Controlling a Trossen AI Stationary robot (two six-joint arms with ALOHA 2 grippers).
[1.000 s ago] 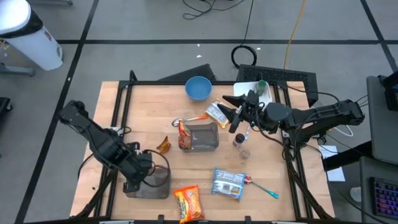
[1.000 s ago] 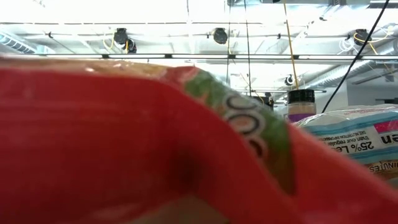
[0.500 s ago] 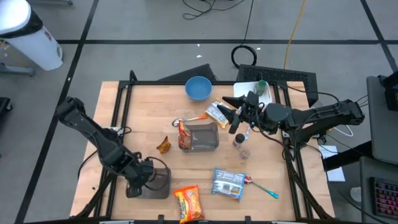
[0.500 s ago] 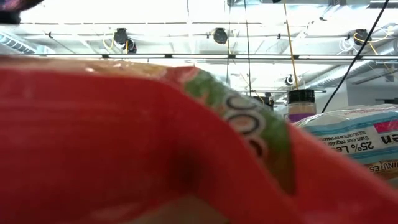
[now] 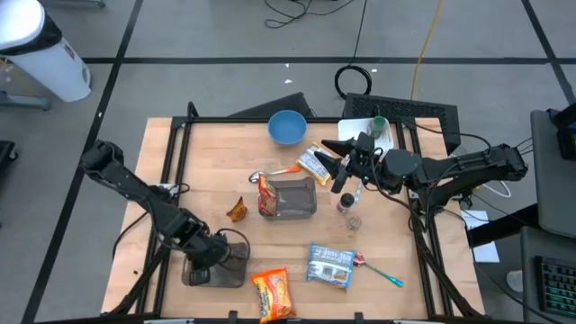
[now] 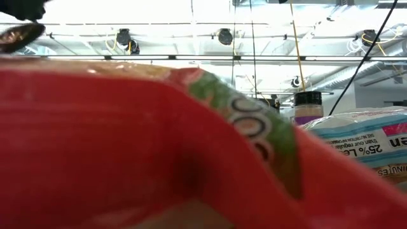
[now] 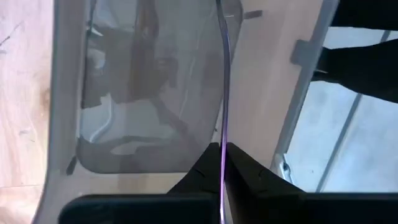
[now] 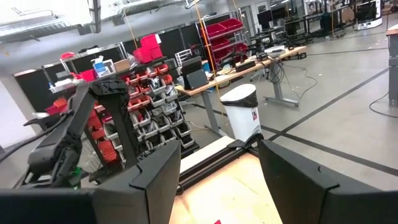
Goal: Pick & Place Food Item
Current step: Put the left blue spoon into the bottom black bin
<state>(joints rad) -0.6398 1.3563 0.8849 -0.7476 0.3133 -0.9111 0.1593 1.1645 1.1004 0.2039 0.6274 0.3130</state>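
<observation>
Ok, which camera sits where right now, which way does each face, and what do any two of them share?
High view: overhead, looking straight down on the wooden table; both arms show, left gripper shut above the clear plastic container, right gripper open.
Low view: at table height, blocked by the orange-red snack bag; almost no arm.
Left wrist view: looks past the shut left gripper down at the container.
Right wrist view: looks out level into the room past its open fingers.
Shared: high and low both show the orange-red snack bag.

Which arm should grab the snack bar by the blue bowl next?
Right. Its open right gripper hovers beside the snack bar, while the left gripper is shut above a clear container at the near edge.
</observation>
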